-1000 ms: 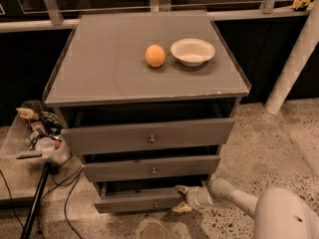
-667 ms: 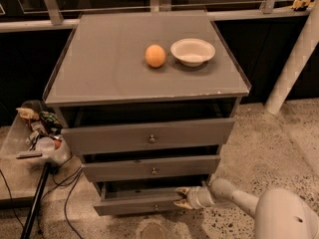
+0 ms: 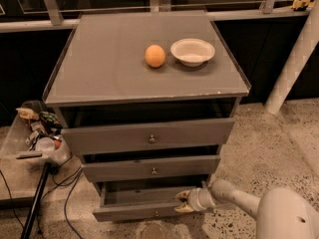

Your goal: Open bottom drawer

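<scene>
The grey cabinet has three drawers, each with a small round metal knob. The bottom drawer (image 3: 130, 211) is the lowest and narrowest; it is pulled out past the middle drawer (image 3: 149, 169), and its inside shows from above. My gripper (image 3: 181, 202) reaches in from the lower right on a white arm (image 3: 234, 195). It sits at the right part of the bottom drawer's top front edge, right of the knob (image 3: 156, 213). The top drawer (image 3: 149, 136) also stands slightly out.
An orange (image 3: 155, 56) and a white bowl (image 3: 192, 51) sit on the cabinet top (image 3: 99, 68). A clear bin of clutter (image 3: 37, 133), a dark stand and cables are on the left. A white pole (image 3: 294, 59) leans at the right. The floor is speckled stone.
The bottom drawer has slid a little further out toward the camera, and my gripper has moved with it, slightly left and forward.
</scene>
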Action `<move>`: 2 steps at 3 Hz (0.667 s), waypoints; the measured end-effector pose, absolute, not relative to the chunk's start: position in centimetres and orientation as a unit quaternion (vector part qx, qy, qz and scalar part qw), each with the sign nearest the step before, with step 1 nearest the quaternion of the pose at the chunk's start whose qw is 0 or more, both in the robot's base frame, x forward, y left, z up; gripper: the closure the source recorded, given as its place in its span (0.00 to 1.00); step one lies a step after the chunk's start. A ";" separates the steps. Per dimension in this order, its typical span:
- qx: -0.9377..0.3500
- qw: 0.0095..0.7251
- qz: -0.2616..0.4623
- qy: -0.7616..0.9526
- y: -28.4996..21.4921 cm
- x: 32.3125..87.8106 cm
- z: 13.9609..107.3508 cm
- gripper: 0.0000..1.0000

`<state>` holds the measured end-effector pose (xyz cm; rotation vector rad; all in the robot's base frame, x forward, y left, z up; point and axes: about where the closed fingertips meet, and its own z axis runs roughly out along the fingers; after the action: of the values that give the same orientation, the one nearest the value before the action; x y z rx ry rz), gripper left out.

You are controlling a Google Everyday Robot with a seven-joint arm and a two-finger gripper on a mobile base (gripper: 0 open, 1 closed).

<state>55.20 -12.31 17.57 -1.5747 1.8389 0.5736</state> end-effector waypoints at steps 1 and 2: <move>-0.603 0.342 0.203 0.691 -12.2 55.1 18.5 1.00; -0.603 0.342 0.203 0.691 -12.2 55.1 18.5 0.82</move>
<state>55.08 -12.22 18.48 -1.5672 1.7977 0.5287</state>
